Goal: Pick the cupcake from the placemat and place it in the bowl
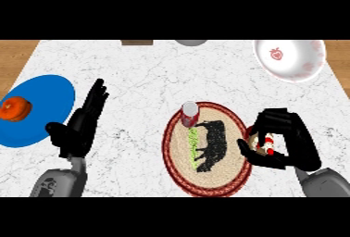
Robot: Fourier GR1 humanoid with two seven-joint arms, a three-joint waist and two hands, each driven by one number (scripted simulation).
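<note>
Head view: right hand [287,139] is curled round the cupcake [265,144], thumb at its left and fingers over its far side, at the placemat's [179,150] right rim. Cupcake is mostly hidden, so its axis cannot be told. Left hand [80,127] is open with fingers straight, beside the blue plate [48,92], which carries an orange round item [15,109]. A small can [189,113] stands on the mat's far edge. Bowl [304,60] sits far right, well apart.
</note>
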